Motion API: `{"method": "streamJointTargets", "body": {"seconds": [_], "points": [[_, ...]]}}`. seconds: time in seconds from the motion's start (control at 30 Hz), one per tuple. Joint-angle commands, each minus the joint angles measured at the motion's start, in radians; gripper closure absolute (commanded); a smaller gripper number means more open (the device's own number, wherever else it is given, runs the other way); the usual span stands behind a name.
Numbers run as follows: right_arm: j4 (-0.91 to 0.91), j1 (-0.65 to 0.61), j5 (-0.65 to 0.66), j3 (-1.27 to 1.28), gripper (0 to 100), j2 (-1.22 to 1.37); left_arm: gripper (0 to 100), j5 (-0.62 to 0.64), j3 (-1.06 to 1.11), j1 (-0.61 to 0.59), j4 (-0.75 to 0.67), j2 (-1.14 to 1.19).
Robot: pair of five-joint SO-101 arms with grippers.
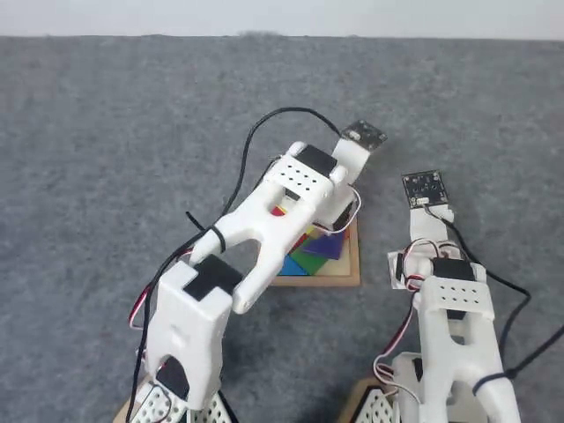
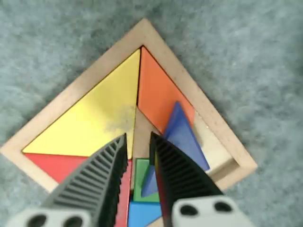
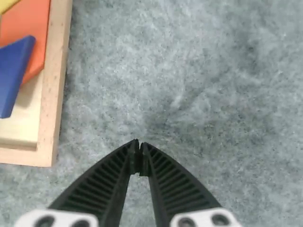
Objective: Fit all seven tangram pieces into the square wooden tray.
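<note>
The square wooden tray [image 2: 215, 124] lies under my left gripper [image 2: 138, 142], which hangs just above its middle, slightly open and holding nothing. In the tray lie a big yellow triangle [image 2: 97, 118], an orange piece [image 2: 154, 87], a red piece [image 2: 54, 165], a green piece [image 2: 140, 172] and a light blue piece [image 2: 142, 213]. A dark blue triangle [image 2: 182, 132] rests askew, partly on the orange piece and partly over a bare slot [image 2: 218, 156]. My right gripper [image 3: 138, 143] is shut over the carpet, just outside the tray's rim [image 3: 54, 94].
Grey carpet [image 1: 115, 132] covers the table all around the tray [image 1: 348, 275]. The left arm [image 1: 282, 203] stretches over the tray and hides most of it from above. The right arm [image 1: 449, 300] stands to the tray's right.
</note>
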Motion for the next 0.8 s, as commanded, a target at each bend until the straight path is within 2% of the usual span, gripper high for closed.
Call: {"method": "streamJointTargets", "body": {"seconds": [0.0,0.43,0.77], "points": [[-0.025,0.002,0.011,-0.014,99.1,-0.039,92,-0.012,-0.042,0.003,-0.015,0.006],[-0.025,0.002,0.011,-0.014,99.1,-0.039,92,-0.006,-0.038,0.146,0.086,0.008],[-0.025,0.002,0.011,-0.014,99.1,-0.039,92,-0.011,-0.059,0.104,0.1,-0.052]]}}
